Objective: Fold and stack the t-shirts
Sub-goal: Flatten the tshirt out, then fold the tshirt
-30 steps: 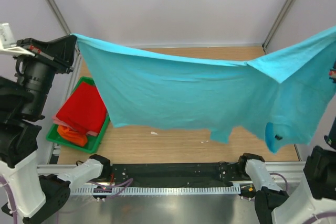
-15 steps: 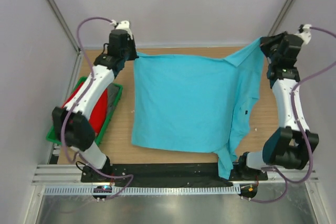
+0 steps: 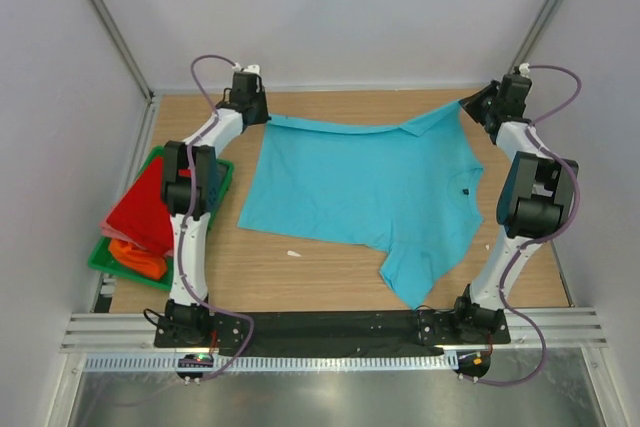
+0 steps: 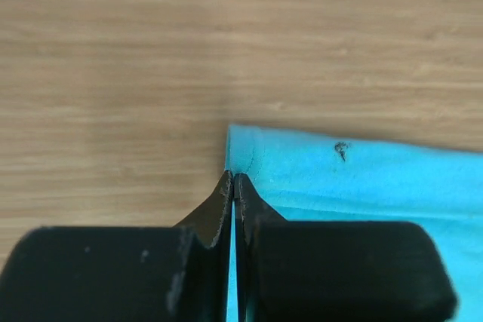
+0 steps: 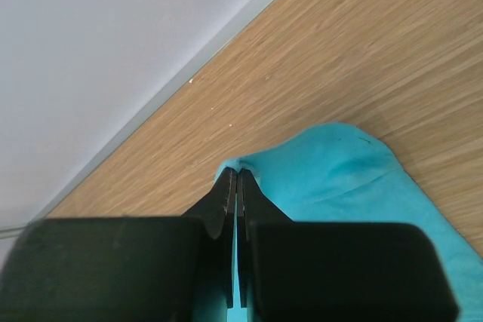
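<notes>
Since the frame half a second back, both arms have stretched out low toward the far side of the table (image 3: pixel 320 272). The blue shirt (image 3: pixel 360 187) has gone from hanging in a drape to lying nearly flat on the wood. At the far left, the green tray (image 3: pixel 97 263) holds the red shirt (image 3: pixel 150 205) on top of the orange shirt (image 3: pixel 138 255), both close beside the left arm. The left gripper (image 3: pixel 252 107) is clenched on the blue shirt's far-left corner. Its wrist view shows the fingers (image 4: pixel 215 216) pressed together with a sliver of cloth between them and the rest running off to the right. The far edge runs fairly straight between the two pinch points. I read that as deliberate, pulling the corners apart so the body settles smooth for folding. The middle lies flat, but the near-right part trails toward the near edge in a rumpled flap, and a small dark mark shows on the right side. The right gripper (image 3: pixel 478 105) is likewise clamped on the far-right corner, just off the back wall.
</notes>
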Motion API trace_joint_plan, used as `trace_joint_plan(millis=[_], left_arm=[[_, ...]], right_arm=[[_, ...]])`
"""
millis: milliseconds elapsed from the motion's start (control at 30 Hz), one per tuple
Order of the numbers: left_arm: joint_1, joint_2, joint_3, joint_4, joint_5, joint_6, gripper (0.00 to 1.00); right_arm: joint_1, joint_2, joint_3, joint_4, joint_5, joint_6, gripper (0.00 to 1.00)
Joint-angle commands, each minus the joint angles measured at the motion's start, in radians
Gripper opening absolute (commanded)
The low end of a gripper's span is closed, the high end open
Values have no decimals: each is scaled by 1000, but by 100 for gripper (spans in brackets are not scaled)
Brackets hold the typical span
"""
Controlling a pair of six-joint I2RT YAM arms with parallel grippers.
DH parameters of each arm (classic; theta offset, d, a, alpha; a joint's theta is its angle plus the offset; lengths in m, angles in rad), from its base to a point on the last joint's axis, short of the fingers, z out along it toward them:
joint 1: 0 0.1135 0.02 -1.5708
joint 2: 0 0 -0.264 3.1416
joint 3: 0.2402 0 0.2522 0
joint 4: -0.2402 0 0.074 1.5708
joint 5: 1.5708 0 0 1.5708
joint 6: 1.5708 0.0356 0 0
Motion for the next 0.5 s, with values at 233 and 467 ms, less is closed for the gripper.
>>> trace_joint_plan(millis=[233,467], left_arm=[[34,24,126,67,36,-29,0],[34,4,132,-36,79,-28,0]], right_arm=[[-7,-28,131,-97,15,17,1],[5,-160,88,-424,89,81,1]])
